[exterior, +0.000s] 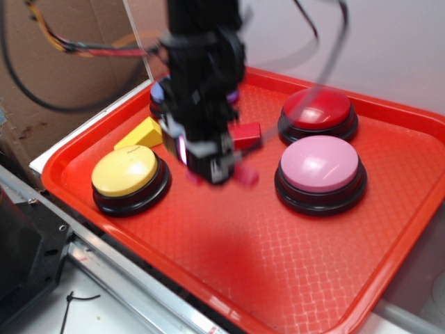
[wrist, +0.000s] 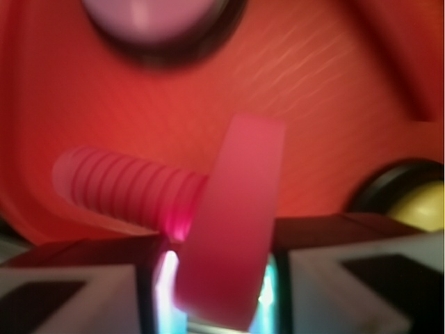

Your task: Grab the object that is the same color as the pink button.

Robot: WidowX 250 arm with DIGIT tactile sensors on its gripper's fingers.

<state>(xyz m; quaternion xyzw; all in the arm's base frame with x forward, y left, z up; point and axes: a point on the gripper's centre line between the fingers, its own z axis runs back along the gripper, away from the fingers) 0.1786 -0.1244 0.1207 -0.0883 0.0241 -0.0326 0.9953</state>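
The object, a hot-pink toy bolt, has its blocky head pinched between my gripper's two fingers, and its ribbed shaft sticks out to the left. In the exterior view the gripper is blurred above the middle of the red tray, and the bolt shows as a pink smear at its tip. The pink button, a light-pink dome on a black base, stands to the right of the gripper. In the wrist view the pink button is at the top edge.
A red dome button stands behind the pink one. A yellow button is at the tray's left, with a yellow wedge block behind it. A red rectangular block lies just behind the gripper. A bluish button is partly hidden by the arm.
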